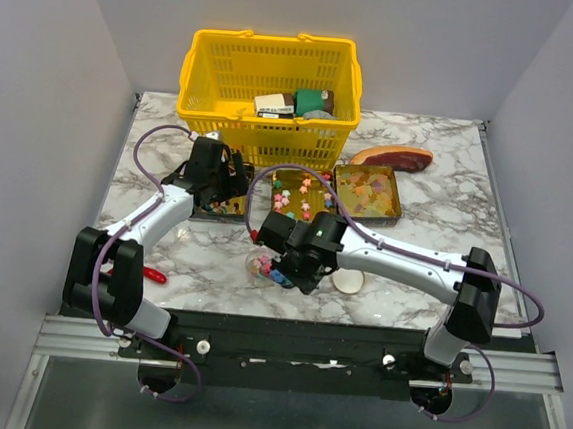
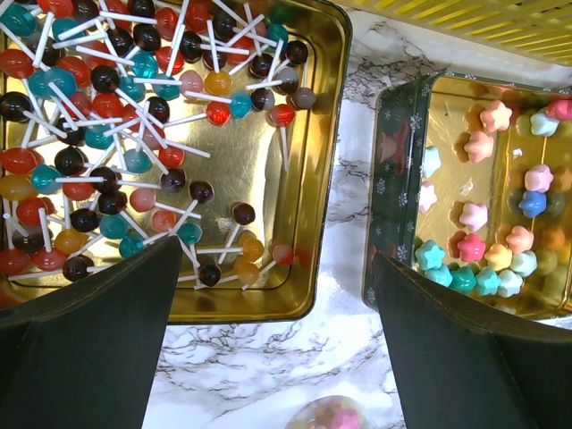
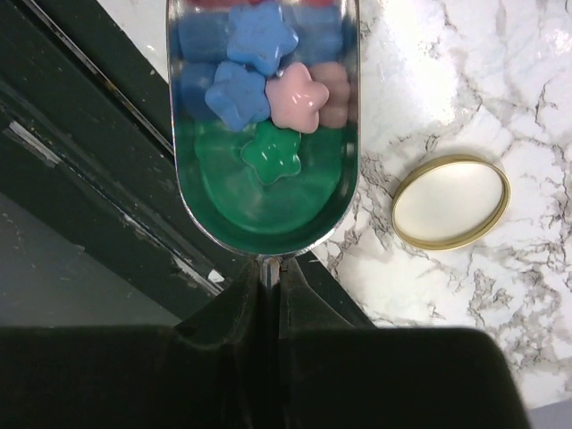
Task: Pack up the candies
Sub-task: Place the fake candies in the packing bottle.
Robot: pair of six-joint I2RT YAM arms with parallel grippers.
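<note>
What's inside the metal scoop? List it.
Star candies: two blue, one pink, one green. The scoop's far end is out of frame, so more may sit there.

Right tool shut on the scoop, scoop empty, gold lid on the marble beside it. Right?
No: the scoop isn't empty. The right wrist view shows blue, pink and green star candies in it. The right tool is shut on the scoop, and the gold lid lies on the marble beside it.
</note>
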